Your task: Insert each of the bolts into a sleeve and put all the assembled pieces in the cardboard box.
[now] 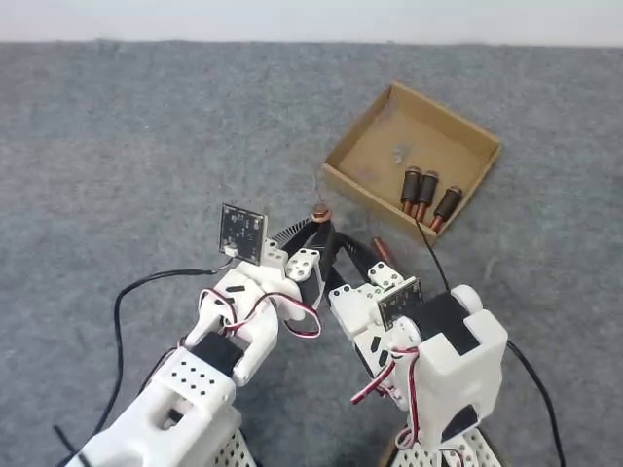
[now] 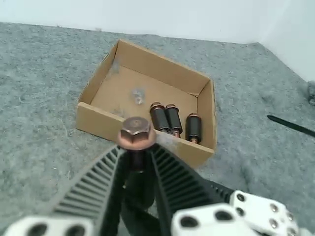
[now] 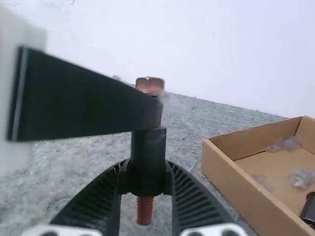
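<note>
The copper-coloured hex-head bolt [image 2: 135,132] and black cylindrical sleeve [image 3: 147,155] look rigid, light and slick, best gripped mid-body. The left gripper [image 2: 136,156] pinches the bolt's shank under its head. The right gripper [image 3: 147,173] clamps the sleeve, near-left of the brown cardboard box [image 1: 355,185]. The bolt runs right through the sleeve, its head still above the top.

High cam overhead; both wrist cams close-in, low, w/ shared cardboard box [image 2: 96,123] beyond
</note>
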### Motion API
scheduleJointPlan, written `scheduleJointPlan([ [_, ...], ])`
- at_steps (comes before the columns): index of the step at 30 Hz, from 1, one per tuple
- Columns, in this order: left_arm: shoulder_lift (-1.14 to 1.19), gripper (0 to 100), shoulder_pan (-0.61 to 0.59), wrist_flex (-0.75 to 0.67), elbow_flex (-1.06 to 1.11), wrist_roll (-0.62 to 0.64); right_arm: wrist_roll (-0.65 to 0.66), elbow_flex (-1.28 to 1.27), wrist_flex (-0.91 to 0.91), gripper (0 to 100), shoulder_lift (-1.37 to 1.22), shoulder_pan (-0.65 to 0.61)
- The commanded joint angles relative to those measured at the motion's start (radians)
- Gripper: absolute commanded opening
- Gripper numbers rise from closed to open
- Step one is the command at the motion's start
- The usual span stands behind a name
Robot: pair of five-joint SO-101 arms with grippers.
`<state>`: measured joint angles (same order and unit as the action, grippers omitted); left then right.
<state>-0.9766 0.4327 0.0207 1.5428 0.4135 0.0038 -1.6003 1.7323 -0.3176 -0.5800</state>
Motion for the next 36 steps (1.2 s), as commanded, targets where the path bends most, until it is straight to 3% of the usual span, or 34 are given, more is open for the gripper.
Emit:
scheduleJointPlan([
  [1, -0.006, 1, 0.002, -0.017, 0.008, -0.011, 0.011, -0.026, 0.027, 1.3, 0.038, 0.002],
  [9, -0.006, 2, -0.002, -0.072, 0.012, -0.006, 0.011, -0.026, 0.027, 1.3, 0.038, 0.004],
  [18, -0.006, 20, 0.002, -0.072, 0.03, -0.003, 0.011, -0.026, 0.027, 1.3, 0.038, 0.004],
  [36, -0.009, 20, -0.04, -0.072, -0.044, -0.003, 0.011, -0.025, 0.027, 1.3, 0.038, 0.004],
])
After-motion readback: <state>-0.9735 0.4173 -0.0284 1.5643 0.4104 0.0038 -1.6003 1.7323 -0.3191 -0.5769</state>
